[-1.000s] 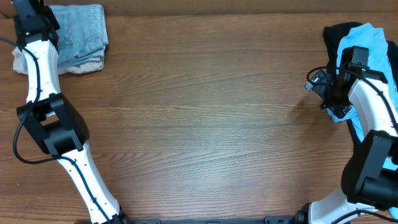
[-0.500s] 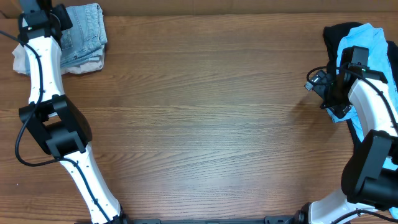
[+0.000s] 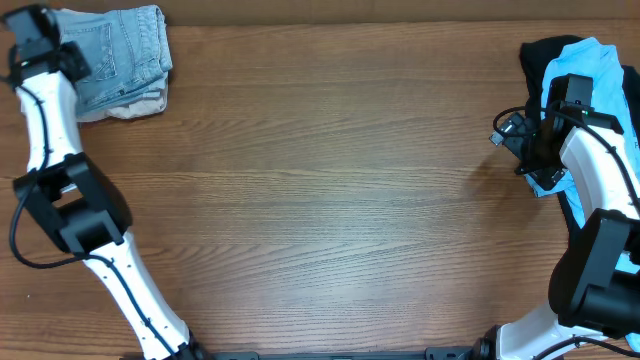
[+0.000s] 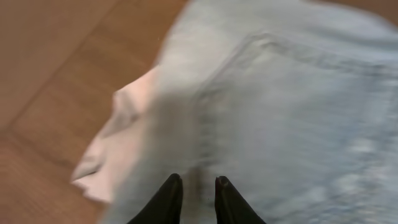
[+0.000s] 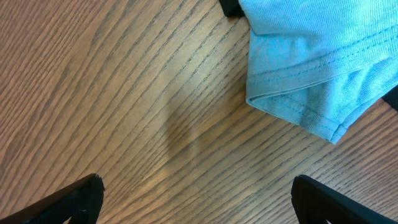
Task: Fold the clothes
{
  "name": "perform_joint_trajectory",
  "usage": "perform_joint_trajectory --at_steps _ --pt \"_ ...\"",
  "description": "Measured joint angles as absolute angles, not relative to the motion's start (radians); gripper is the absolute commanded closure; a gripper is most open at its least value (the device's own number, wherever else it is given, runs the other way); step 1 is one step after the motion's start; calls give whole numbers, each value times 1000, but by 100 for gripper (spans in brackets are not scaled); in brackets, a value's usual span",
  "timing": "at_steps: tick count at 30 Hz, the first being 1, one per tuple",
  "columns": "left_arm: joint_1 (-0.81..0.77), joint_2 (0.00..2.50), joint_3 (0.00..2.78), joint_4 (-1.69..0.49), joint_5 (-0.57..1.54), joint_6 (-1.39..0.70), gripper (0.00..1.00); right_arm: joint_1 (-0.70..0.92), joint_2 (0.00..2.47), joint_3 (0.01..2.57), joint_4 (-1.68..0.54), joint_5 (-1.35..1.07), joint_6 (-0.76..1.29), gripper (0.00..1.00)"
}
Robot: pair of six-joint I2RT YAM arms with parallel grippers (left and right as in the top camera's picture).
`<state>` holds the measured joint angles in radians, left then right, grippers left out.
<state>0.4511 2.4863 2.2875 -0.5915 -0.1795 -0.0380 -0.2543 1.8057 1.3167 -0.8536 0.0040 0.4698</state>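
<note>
Folded light-blue denim shorts (image 3: 125, 50) lie at the far left corner on top of a beige garment (image 3: 135, 105). My left gripper (image 3: 30, 22) hovers at the pile's left edge. In the left wrist view its fingers (image 4: 198, 183) are almost together with nothing between them, above the denim (image 4: 292, 112) and the beige cloth (image 4: 118, 155). The picture is blurred. A sky-blue shirt (image 3: 590, 60) lies on a black garment (image 3: 540, 55) at the far right. My right gripper (image 3: 508, 132) is wide open and empty over bare wood (image 5: 196, 186), just short of the shirt's hem (image 5: 311, 93).
The brown wooden table (image 3: 330, 180) spans the overhead view. Its far edge runs just behind both piles. My right arm lies over part of the blue and black pile.
My left arm has swung left, off the denim pile toward the table's left edge, uncovering more of the shorts. The right arm has not moved.
</note>
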Motion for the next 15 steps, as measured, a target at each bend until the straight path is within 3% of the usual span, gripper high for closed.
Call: perform_joint_trajectory --at_steps 9,15 --pt "497 2487 2201 -572 -75 -3 73 -254 1806 1317 -853 4 470 0" --pt "491 2487 2146 -546 -56 9 86 -254 1806 1317 -853 4 470 0"
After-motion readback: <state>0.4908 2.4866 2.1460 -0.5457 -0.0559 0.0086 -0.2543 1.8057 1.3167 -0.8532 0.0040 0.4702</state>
